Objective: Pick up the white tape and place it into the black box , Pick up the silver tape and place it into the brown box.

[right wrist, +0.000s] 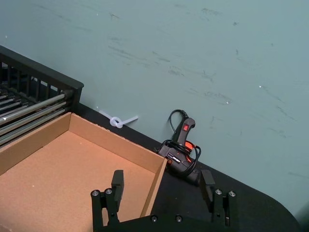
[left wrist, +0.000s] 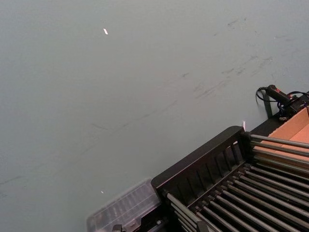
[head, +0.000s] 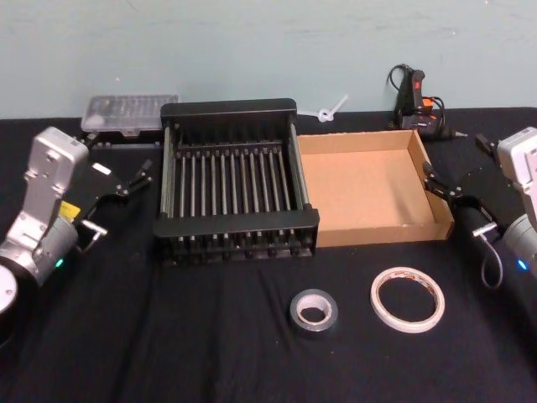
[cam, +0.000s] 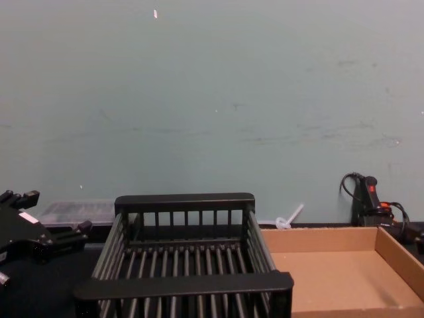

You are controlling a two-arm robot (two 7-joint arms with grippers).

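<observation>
— Left claw (head: 132, 182)?
— Raised at the left edge of the head view, just left of the black box (head: 235, 109), fingers spread wide, gripping nothing. Arm angled up from the lower left corner, wrist tipped toward the crate's side. Also visible at the lower left of the chest view, level with the crate's rim.

— Right claw (head: 443, 188)?
— Mirrored at the right edge of the head view, hovering at the right wall of the brown box (head: 419, 159). Fingers wide apart, empty. Seen from its own wrist, straddling the tray's near corner wall.

— White tape (head: 407, 299)?
— Flat on the black surface (head: 210, 353), lower right of centre in the head view, in front of the cardboard tray, clear of both claws.

— Silver tape (head: 313, 311)?
— Lying flat just left of the white roll, near but apart, below the gap between crate and tray.

— Boxes?
— Side by side at mid-frame, touching or nearly so; crate left, tray right. Nothing inside either.

— Anything else?
— Clear plastic case (head: 130, 113) behind the crate at upper left; black and red hand tool (head: 415, 101) with a cord at upper right, against the wall.
</observation>
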